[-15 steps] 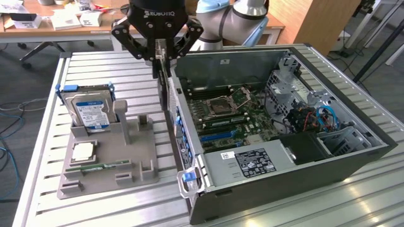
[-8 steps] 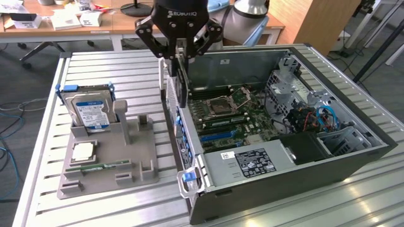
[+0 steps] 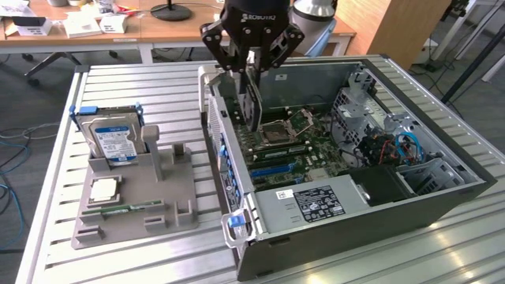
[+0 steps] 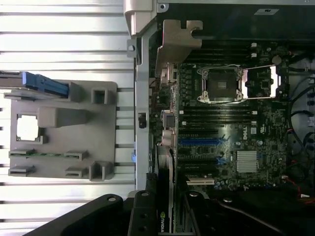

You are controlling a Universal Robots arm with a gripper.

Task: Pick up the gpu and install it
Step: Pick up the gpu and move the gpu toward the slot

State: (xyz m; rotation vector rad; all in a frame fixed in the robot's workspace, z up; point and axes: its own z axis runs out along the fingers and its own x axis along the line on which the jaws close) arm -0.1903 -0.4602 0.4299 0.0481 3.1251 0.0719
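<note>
One black two-fingered hand (image 3: pixel 251 66) is seen clamped on the upper edge of the thin dark rectangular gpu (image 3: pixel 251 105). The card is held upright, on edge, above the green motherboard (image 3: pixel 296 151) inside the open grey steel computer case (image 3: pixel 442 195). It is not yet seated; its lower edge is judged to hang near the bare silver processor socket (image 3: pixel 278 131), short of the long blue expansion slots (image 3: pixel 272 171). A knock against that socket, or a snag on the case's perforated rear wall (image 3: pixel 225 148) just beside the card, is judged the main risk, and any tilt or sideways offset would cause it. Free room is found above the case. Within it the card is hemmed in by the rear wall, while the silver labelled power supply box (image 3: pixel 316 201) lies farther off. A grey plastic parts holder (image 3: pixel 158 195) is set well apart on the slatted metal counter (image 3: pixel 142 83).
</note>
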